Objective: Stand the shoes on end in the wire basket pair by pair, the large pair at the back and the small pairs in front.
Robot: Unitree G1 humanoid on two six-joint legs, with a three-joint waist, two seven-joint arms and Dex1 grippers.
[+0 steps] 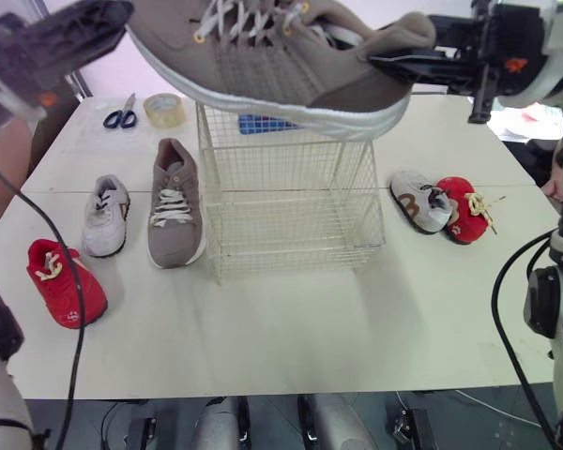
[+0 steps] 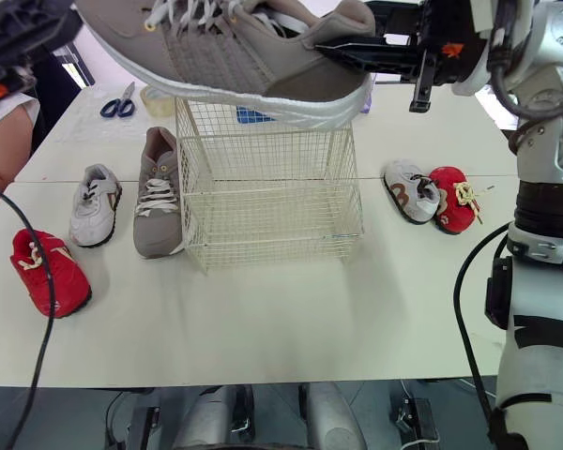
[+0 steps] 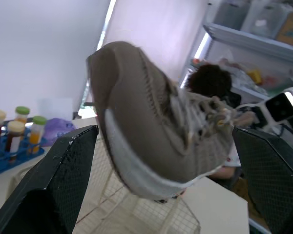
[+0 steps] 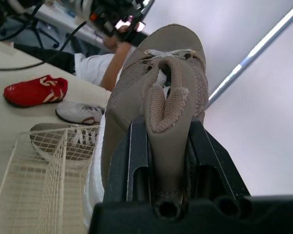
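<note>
- While the right arm reaches in level from the robot's right, its right pincer (image 4: 167,130) is clamped on the heel of a large taupe shoe (image 1: 263,56). One finger presses on each side of the heel tab.
- The shoe hangs sole down above the wire basket (image 1: 291,225), toe toward the robot's left and white laces on top. Whether the sole touches the rim cannot be told.
- The left arm is raised at the toe end. The left pincer (image 3: 163,136) is spread wide and has hold of nothing, its fingers well apart from the toe.
- The basket stands mid-desk with its open top right under the shoe.
- Just left of the basket lies the other large taupe shoe (image 1: 174,202), flat on its sole. Beside it is a small grey shoe (image 1: 106,216), then a small red shoe (image 1: 64,281) nearer the front edge.
- To the right of the basket, with a gap between, a second grey shoe (image 1: 420,200) and a second red shoe (image 1: 467,208) lie touching.
- A broad stretch of bare desk (image 1: 291,328) lies in front of the basket.
- Scissors (image 1: 122,114) and a tape roll (image 1: 163,110) sit at the far left.
- The second grey shoe carries a brown side mark, too small to read.
</note>
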